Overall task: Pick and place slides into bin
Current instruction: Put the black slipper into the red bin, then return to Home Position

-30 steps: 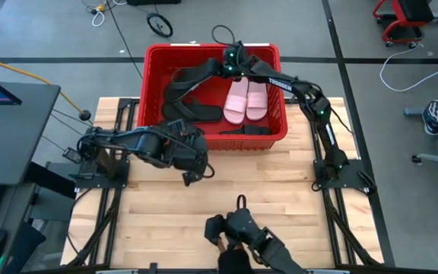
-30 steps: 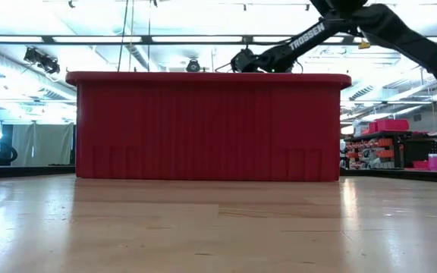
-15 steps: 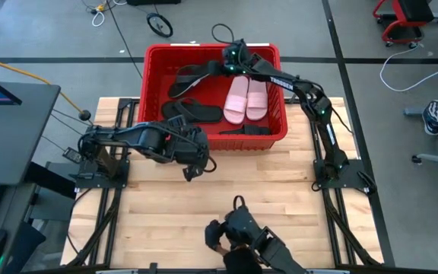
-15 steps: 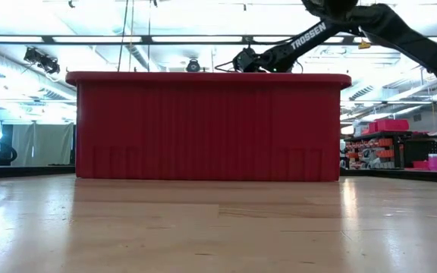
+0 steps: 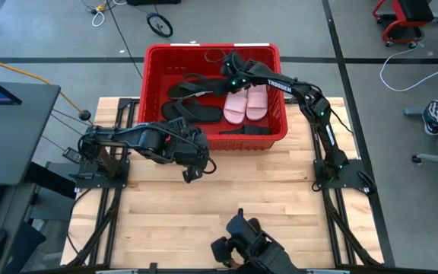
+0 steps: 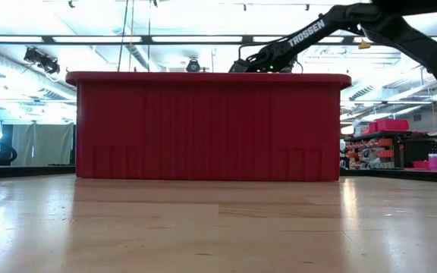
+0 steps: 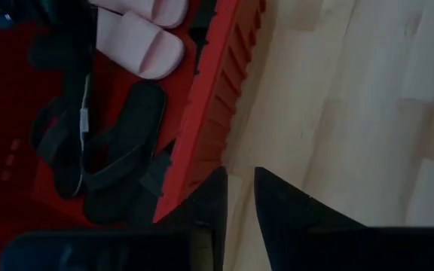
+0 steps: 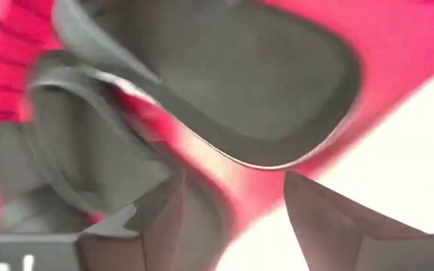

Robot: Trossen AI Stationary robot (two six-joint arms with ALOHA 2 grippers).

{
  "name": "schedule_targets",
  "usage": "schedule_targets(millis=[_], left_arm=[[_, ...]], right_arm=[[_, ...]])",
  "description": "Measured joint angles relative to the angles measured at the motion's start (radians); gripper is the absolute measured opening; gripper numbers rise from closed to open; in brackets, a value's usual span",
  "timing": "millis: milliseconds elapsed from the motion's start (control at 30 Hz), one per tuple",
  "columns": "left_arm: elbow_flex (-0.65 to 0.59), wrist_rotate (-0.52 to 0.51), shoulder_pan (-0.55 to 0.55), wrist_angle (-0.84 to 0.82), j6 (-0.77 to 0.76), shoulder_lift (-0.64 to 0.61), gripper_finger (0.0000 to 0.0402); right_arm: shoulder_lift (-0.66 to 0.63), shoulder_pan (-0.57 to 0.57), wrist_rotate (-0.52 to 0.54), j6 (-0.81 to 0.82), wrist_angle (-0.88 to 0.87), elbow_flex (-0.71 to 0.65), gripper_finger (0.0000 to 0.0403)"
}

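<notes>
The red bin (image 5: 149, 84) stands at the table's far middle; the low view shows its near wall (image 6: 207, 129). Inside it lie two pale pink slides (image 5: 247, 103) side by side and several black slides (image 5: 192, 99) to their left, with another black one (image 5: 245, 131) along the near wall. My right gripper (image 5: 230, 78) is down inside the bin beside the pink pair, open, with a black slide (image 8: 239, 75) lying just beyond its fingers. My left gripper (image 5: 192, 174) hangs over the table just outside the bin's near wall, its fingers a narrow gap apart with nothing between them (image 7: 239, 203).
Bare wooden table (image 5: 166, 221) spreads out on the near side of the bin. A dark shape (image 5: 245, 245) sits at the table's near edge. In the left wrist view the bin's ribbed near wall (image 7: 209, 105) runs close past my left fingers.
My right gripper has opened and let go of a black slide that it held over the bin's far left part. The slide has fallen among the other black ones. The gripper has tipped and sunk lower into the bin. The dark shape at the near edge has shifted.
</notes>
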Motion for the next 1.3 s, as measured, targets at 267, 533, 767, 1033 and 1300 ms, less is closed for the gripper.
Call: schedule_targets(millis=[267, 533, 767, 1033, 1300], left_arm=[[0.0, 0.013, -0.003, 0.0, -0.022, 0.0, 0.0066], [0.014, 0.014, -0.003, 0.0, -0.048, -0.003, 0.0055], [0.191, -0.051, -0.005, 0.014, -0.165, -0.07, 0.0055], [0.145, -0.173, 0.01, 0.0, -0.113, -0.331, 0.004], [0.129, -0.172, 0.007, 0.002, -0.145, -0.581, 0.0027]], right_arm=[[-0.05, -0.011, 0.053, -0.027, -0.061, 0.0, 0.0222], [-0.23, -0.007, -0.151, -0.086, -0.084, 0.0, 0.0206], [-0.553, 0.066, -0.2, -0.331, -0.295, 0.0, 0.0201], [-0.91, 0.277, -0.072, -0.471, -0.53, 0.0, 0.0201], [-1.227, 0.459, -0.021, -0.459, -0.446, -0.255, 0.0203]])
